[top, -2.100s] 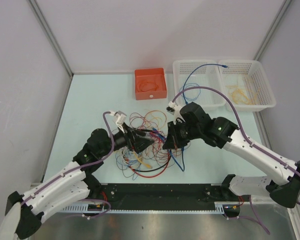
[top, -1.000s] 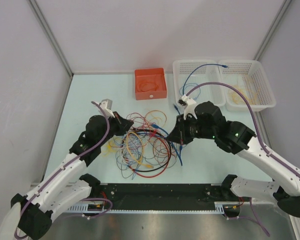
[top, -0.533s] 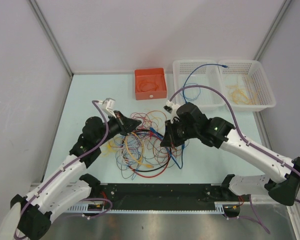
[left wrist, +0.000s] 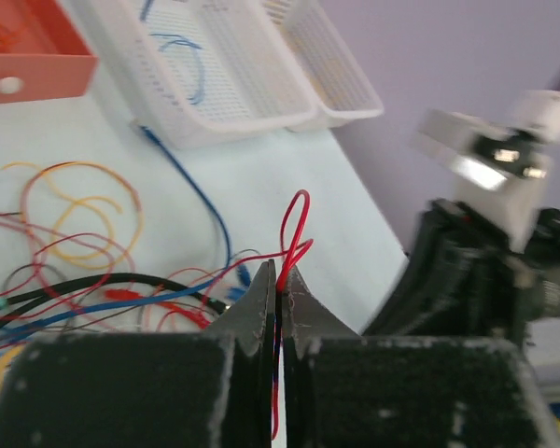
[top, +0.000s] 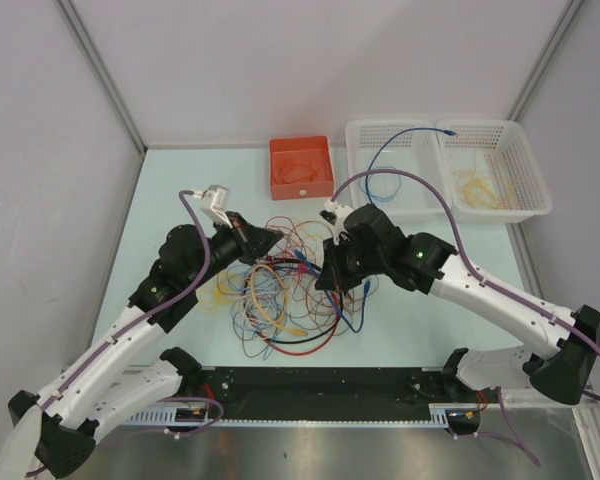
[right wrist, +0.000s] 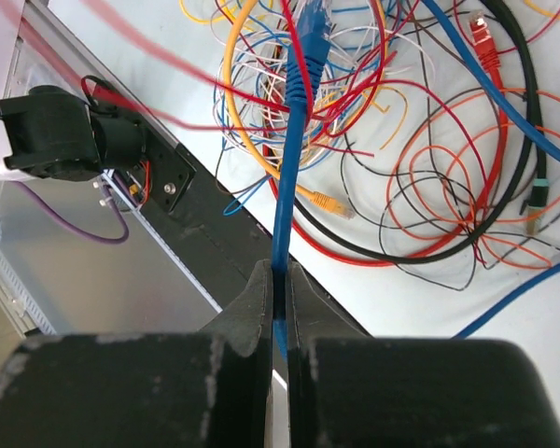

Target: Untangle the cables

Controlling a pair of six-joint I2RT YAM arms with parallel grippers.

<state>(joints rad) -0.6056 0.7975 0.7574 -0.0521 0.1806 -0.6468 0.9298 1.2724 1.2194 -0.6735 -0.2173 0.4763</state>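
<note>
Where table (top: 160, 180) meets grey walls (top: 280, 60), left end effector (left wrist: 278, 280) clenched on red cable (left wrist: 286, 229), right (right wrist: 278, 271) on blue cable (right wrist: 291, 140).

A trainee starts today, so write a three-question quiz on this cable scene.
1. True or false: the left end effector is shut on a red wire.
2. What does the right end effector grip? A: yellow wire. B: blue cable. C: black cable.
3. How many white baskets stand at the table's far right?

Key: 1 true; 2 B; 3 two.
</note>
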